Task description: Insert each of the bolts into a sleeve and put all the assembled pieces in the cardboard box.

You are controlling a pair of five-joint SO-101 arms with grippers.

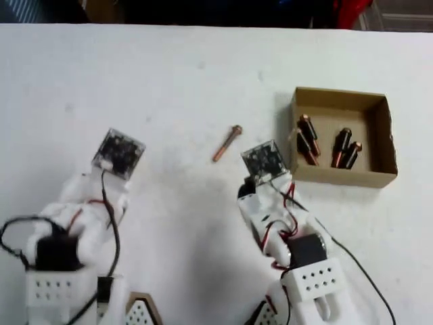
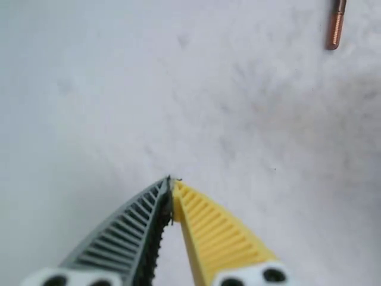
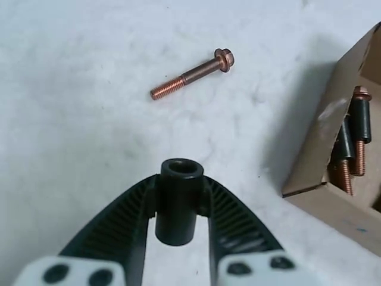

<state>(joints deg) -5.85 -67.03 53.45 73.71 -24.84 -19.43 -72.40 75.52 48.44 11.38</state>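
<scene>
Black cylindrical sleeve [image 3: 177, 208] is clamped in the right tool [image 3: 178, 187]. Loose copper flanged bolt [image 1: 227, 143] lies flat on the white desk [image 1: 169, 74], just left of the brown cardboard box [image 1: 342, 177]. Four bolt-in-sleeve pieces [image 1: 308, 141] are inside. Left tool [image 2: 171, 183] is clenched on nothing, well left of the bolt.

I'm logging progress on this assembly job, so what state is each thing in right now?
Brown cardboard box: open, assembled bolt-and-sleeve pieces lying inside.
Copper-coloured flanged bolt: lying loose outside the box, no sleeve on it.
Right tool: shut on the black cylindrical sleeve.
Sleeve: clamped, bore empty.
Left tool: shut, holding nothing.
</scene>
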